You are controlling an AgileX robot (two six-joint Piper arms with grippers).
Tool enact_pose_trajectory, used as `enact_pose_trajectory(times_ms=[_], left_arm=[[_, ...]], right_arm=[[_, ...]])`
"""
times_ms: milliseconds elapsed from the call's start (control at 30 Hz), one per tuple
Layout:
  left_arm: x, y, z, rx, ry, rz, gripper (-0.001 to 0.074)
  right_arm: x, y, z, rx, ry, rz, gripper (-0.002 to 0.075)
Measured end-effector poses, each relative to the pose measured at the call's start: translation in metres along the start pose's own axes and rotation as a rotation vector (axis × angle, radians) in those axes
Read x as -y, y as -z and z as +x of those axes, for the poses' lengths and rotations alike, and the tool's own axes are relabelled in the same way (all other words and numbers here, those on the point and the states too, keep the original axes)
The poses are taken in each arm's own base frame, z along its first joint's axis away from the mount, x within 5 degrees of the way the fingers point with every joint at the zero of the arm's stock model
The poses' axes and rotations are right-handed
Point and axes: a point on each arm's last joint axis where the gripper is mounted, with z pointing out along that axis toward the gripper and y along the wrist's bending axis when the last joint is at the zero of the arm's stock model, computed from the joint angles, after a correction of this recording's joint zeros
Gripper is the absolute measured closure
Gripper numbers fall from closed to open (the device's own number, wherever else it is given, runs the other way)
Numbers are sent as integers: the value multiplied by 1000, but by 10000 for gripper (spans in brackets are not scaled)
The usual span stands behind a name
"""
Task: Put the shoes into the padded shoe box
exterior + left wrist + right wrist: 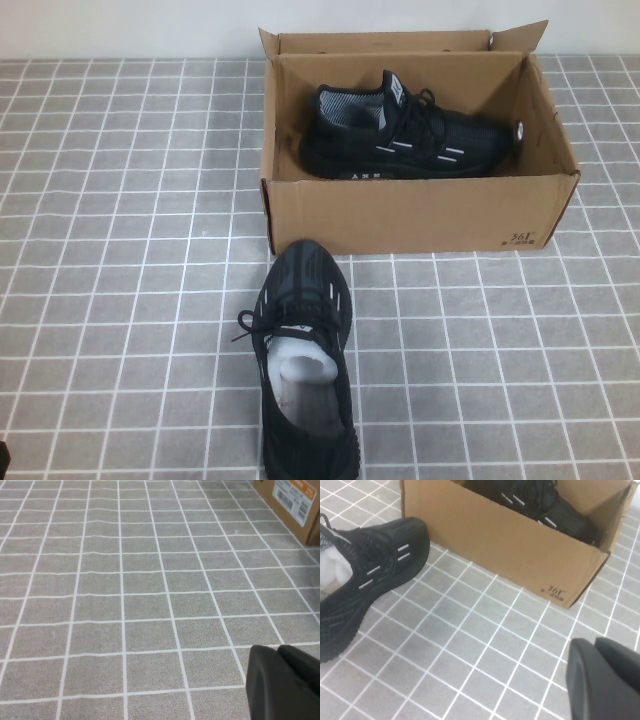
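High view, box: the padded shoe box (420,215) stands open at the far middle of the tiled mat (120,300), small flaps up, black print at its near right corner.
High view, boxed shoe: one black sneaker (410,135) lies inside on its sole, lengthwise, toe toward the robot's right.
High view, loose shoe: the second sneaker (305,350) rests on the mat just in front of the box, toe almost at the front wall, heel toward the robot, white stuffing (298,362) in its mouth.
High view, arms: only a dark tip of the left gripper shows, at the lower left edge.
Left wrist view, left gripper: the left gripper (282,682) hangs over bare mat, holding nothing; its fingers are fully closed. A box corner with a label shows far off.
Right wrist view, right gripper: the right gripper (605,677) is fully closed and empty, above the mat near the box's printed corner, well apart from the loose shoe (367,575).
Handling, judged: the knit upper looks soft and light, the sole stiffer; the stuffing should keep the collar from collapsing.
Grasp, judged: pinch the heel collar or the tongue edge, not the loose laces.
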Motion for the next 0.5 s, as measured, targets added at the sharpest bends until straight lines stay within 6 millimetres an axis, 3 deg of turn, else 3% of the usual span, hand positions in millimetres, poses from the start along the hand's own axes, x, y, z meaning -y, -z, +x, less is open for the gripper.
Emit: enact_pose_trajectory(times_ms=[300, 500], left_arm=[[0, 0, 0, 0, 0, 0, 738], [0, 0, 0, 0, 0, 0, 738]], right_arm=[[-1, 23, 18, 100, -33, 110, 733], [-11, 34, 37, 204, -172, 215, 733]])
